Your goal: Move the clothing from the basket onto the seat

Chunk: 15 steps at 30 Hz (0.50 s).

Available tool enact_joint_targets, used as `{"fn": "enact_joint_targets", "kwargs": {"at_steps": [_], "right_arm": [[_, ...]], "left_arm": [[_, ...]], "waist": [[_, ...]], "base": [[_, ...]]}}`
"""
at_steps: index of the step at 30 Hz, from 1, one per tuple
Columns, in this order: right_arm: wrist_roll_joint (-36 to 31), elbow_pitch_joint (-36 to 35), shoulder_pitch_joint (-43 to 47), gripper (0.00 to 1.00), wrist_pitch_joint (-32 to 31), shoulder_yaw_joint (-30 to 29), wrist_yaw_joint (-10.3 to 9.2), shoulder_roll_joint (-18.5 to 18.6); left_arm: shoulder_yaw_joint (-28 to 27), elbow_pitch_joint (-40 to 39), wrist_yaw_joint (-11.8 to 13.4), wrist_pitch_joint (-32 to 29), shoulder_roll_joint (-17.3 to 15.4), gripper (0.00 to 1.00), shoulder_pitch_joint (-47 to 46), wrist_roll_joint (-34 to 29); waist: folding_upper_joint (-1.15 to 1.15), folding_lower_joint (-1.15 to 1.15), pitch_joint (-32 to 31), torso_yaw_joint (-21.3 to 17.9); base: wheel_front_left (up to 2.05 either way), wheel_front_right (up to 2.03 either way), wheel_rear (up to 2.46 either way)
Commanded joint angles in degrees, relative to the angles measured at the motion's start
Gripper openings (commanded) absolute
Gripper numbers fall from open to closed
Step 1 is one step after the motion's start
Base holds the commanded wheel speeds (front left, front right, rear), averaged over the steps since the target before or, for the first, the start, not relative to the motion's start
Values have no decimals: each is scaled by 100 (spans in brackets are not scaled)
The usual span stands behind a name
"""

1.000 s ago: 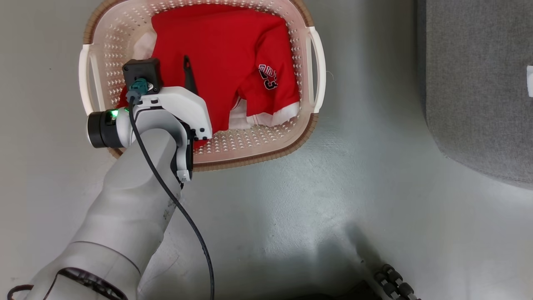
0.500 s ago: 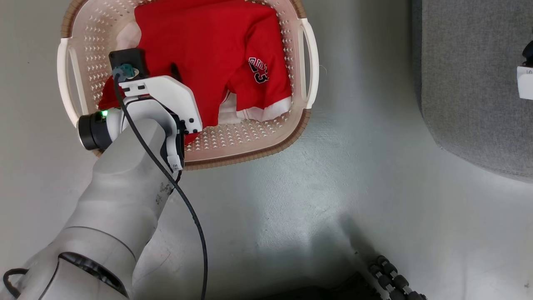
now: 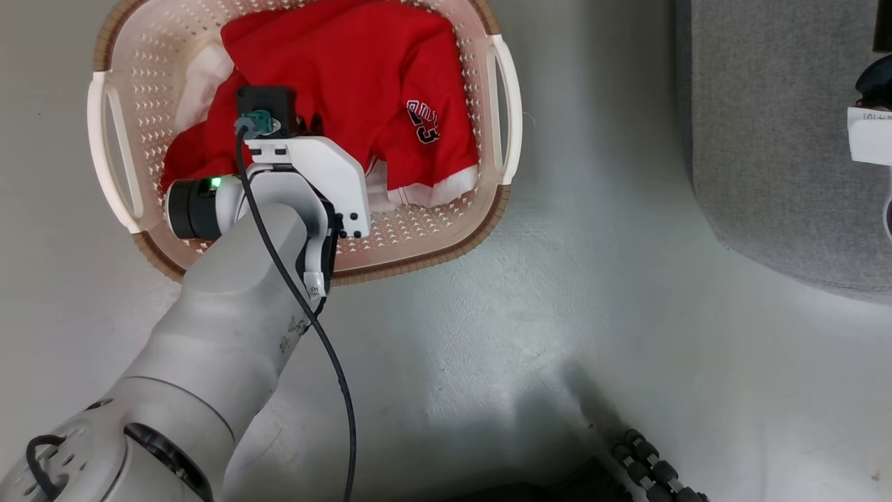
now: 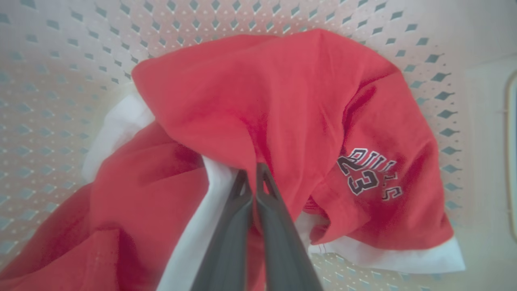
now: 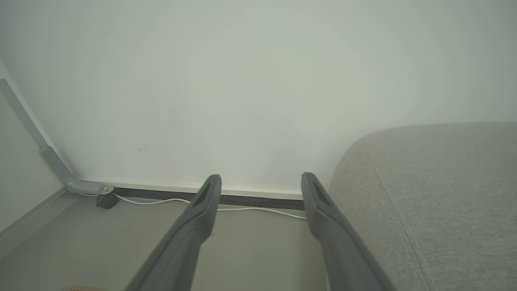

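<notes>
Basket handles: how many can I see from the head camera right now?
2. The left handle is on the basket's side nearest the picture's left edge; the right handle is on the side facing the sofa. Neither is covered by clothing.

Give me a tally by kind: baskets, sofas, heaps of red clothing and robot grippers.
basket: 1
sofa: 1
heap of red clothing, lying in the basket: 1
grippers: 2, the left gripper and the right gripper
total: 5

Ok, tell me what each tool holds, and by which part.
Left tool pinches the red clothing at a central fold beside white trim; right tool holds nothing.
</notes>
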<state>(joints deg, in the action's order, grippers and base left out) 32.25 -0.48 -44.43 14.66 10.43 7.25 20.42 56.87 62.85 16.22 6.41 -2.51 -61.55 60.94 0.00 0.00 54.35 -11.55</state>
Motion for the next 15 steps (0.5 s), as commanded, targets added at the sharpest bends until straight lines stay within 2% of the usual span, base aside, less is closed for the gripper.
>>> {"fn": "enact_joint_targets", "kwargs": {"at_steps": [1,10,15], "right_arm": [[35,-76,147,100,34,44,24,39],[-23,198,346,100,34,106,24,-80],[-69,353,499,100,34,155,24,-110]], "left_arm": [[60,-104,53,150,-37,0,21,100],[519,-204,-12,636,-37,0,291,464],[570,-312,-98,810,-37,0,451,598]], "waist": [[0,0,-110,-7],[0,0,-821,11],[0,0,-1236,39]], "base": [[0,0,0],[0,0,0],[0,0,0]]}}
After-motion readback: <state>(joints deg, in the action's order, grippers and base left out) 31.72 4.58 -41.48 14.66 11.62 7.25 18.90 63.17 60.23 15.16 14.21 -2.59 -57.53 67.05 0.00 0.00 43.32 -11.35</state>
